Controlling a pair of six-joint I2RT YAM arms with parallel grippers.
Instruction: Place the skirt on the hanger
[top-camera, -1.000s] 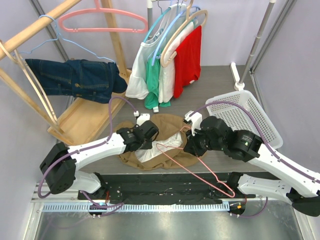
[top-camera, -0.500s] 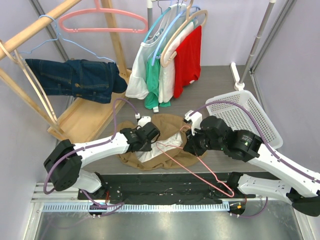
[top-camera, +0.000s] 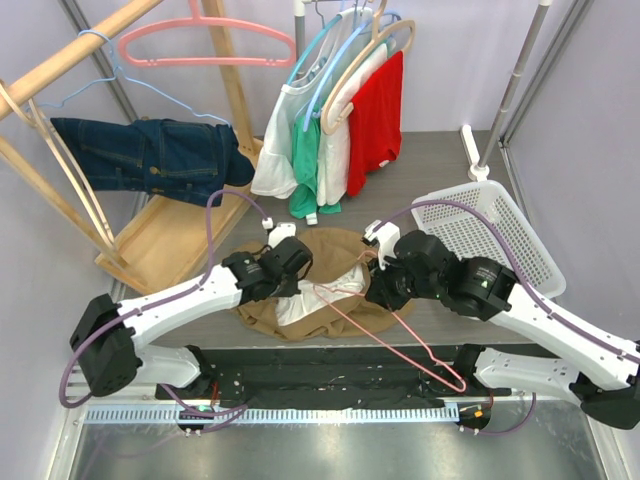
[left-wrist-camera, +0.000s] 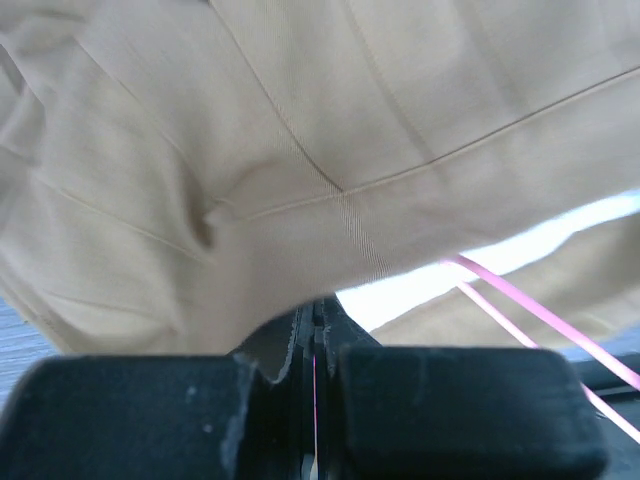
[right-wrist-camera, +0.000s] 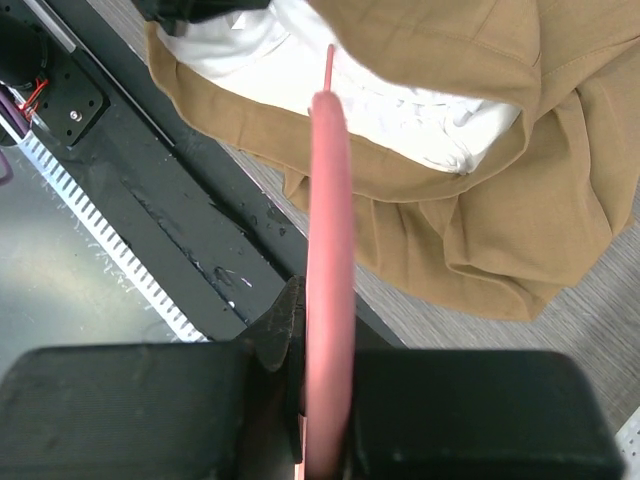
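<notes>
The tan skirt (top-camera: 335, 255) lies crumpled on the table between both arms, its white lining (top-camera: 298, 308) showing at the open waist. My left gripper (top-camera: 292, 278) is shut on the skirt's upper fabric edge; in the left wrist view the skirt (left-wrist-camera: 300, 150) fills the frame above the closed left gripper (left-wrist-camera: 318, 325). My right gripper (top-camera: 378, 290) is shut on the thin pink hanger (top-camera: 400, 340), whose one end points into the skirt's opening. In the right wrist view the hanger (right-wrist-camera: 330, 220) runs up from the right gripper (right-wrist-camera: 322, 335) toward the lining (right-wrist-camera: 400, 110) and skirt (right-wrist-camera: 520, 200).
A white laundry basket (top-camera: 490, 235) stands at the right. Shirts hang on a rail (top-camera: 345, 110) at the back. A wooden rack (top-camera: 160, 250) at the left carries denim (top-camera: 150, 155) and a pink hanger (top-camera: 205, 45). A black mat (top-camera: 320, 375) lines the near edge.
My left gripper has closed on the skirt edge and risen slightly. My right gripper with the hanger has edged a little left toward the opening.
</notes>
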